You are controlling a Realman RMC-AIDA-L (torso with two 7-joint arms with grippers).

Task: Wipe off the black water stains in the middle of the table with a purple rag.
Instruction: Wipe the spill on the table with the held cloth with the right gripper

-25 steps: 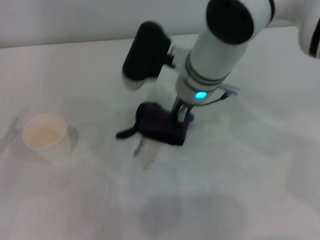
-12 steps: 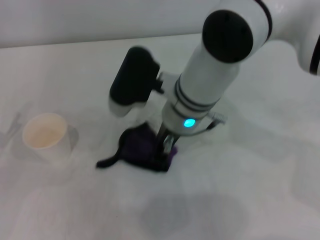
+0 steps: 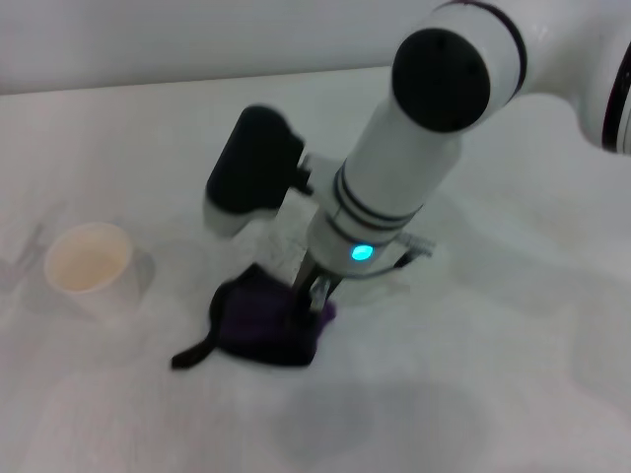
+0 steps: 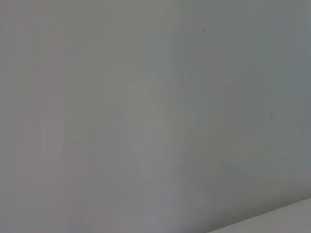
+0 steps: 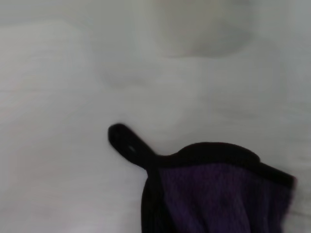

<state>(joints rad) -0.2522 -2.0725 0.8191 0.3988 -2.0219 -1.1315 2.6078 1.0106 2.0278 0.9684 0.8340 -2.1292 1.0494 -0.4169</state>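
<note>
My right gripper points down at the middle of the white table and is shut on the purple rag, pressing it onto the surface. The rag's thin dark tail strip trails out to the left. In the right wrist view the rag fills the lower corner with its tail strip lying flat on the table. No black blot shows anywhere; the spot under the rag is hidden. My left gripper is out of view, and its wrist view shows only a plain grey surface.
A paper cup stands upright on the left of the table, a short way from the rag's tail. The right arm's white forearm and its black wrist camera housing hang over the table's middle.
My right gripper has dragged the rag across the table toward the near left, closer to the cup's side. The cup has not moved.
</note>
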